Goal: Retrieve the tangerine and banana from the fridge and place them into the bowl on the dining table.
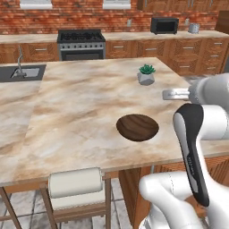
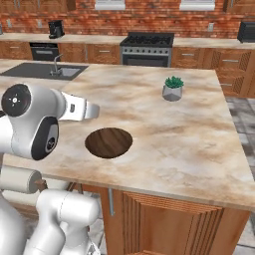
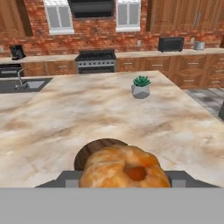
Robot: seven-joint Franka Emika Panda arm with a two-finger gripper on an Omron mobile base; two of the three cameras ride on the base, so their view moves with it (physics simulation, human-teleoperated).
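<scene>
My gripper (image 3: 124, 179) is shut on the tangerine (image 3: 124, 168), a round orange fruit that bulks large at the bottom of the hand view. Just beyond it the dark brown wooden bowl (image 3: 92, 149) peeks out on the marbled dining table (image 3: 109, 109). From the base cameras the bowl (image 1: 137, 127) (image 2: 108, 143) lies near the table's near edge, and my hand (image 1: 167, 95) (image 2: 84, 110) hovers above the table (image 1: 89, 103) beside it, a little short of its rim. The banana and the fridge are out of view.
A small grey potted plant (image 1: 146, 74) (image 2: 173, 88) stands on the table behind the bowl. A sink (image 1: 22, 71) is set into the left counter, with a stove (image 1: 81, 44) and microwave (image 1: 164, 25) on the back wall. A padded stool (image 1: 75, 188) is tucked under the table's front.
</scene>
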